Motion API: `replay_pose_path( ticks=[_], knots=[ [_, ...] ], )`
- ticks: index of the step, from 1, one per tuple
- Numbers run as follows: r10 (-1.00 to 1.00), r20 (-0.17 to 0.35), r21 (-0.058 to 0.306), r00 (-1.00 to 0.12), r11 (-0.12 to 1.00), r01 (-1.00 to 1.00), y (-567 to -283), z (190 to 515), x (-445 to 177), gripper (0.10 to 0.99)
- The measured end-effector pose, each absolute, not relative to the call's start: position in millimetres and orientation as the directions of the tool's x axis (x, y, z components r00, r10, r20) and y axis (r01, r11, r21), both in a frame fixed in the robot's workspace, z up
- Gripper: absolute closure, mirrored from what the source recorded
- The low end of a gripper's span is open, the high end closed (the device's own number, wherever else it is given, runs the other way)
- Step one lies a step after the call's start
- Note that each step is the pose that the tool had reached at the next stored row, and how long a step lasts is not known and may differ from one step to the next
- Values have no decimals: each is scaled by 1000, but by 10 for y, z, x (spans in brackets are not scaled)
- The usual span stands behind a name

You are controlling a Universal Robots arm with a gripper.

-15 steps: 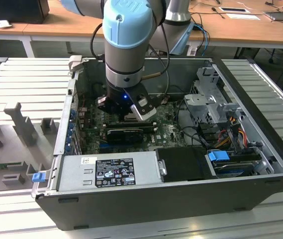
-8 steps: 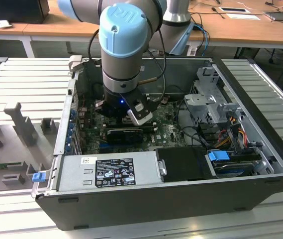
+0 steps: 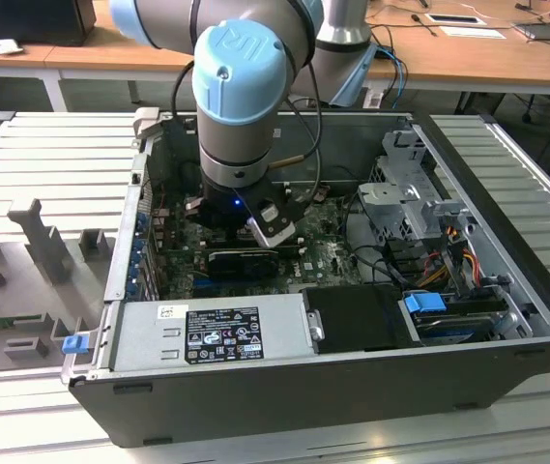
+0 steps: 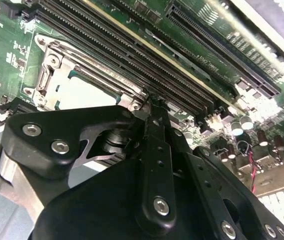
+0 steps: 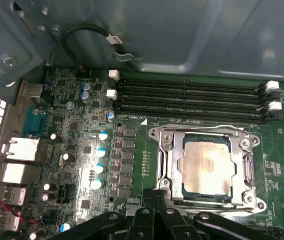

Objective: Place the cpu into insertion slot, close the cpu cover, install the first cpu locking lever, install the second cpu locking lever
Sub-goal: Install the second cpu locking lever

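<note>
The cpu (image 5: pixel 206 167) lies flat in the insertion slot (image 5: pixel 159 137) on the green motherboard, its pale metal top showing through the window of the cpu cover (image 5: pixel 237 170), which is folded down over it. A thin wire locking lever (image 5: pixel 201 127) runs along the socket edge nearest the memory slots. My gripper (image 5: pixel 154 192) is shut, fingertips together at the socket's edge, by a corner. In the second wrist view the gripper (image 4: pixel 150 100) tips rest against the cover (image 4: pixel 47 75) frame beside the cpu (image 4: pixel 87 92). In the exterior view the arm reaches down into the open computer case (image 3: pixel 110 280).
Long black memory slots (image 5: pixel 186 97) run beside the socket, and capacitors (image 5: pixel 102 150) stand on its other side. A power supply (image 3: pixel 207 333) fills the case front, a drive cage (image 3: pixel 410 184) stands at the exterior view's right. Grey fixtures (image 3: pixel 47 242) sit outside the case.
</note>
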State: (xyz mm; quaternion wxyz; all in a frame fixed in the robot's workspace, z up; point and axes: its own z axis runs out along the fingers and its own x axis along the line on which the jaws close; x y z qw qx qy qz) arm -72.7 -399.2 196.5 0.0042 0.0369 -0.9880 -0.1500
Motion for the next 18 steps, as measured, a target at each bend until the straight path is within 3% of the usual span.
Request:
replay_pose_path(
  ticks=[18],
  knots=[
    [-74, -3, 309, -997, 948, -72, -3991, 2138, -731, 980]
  ],
)
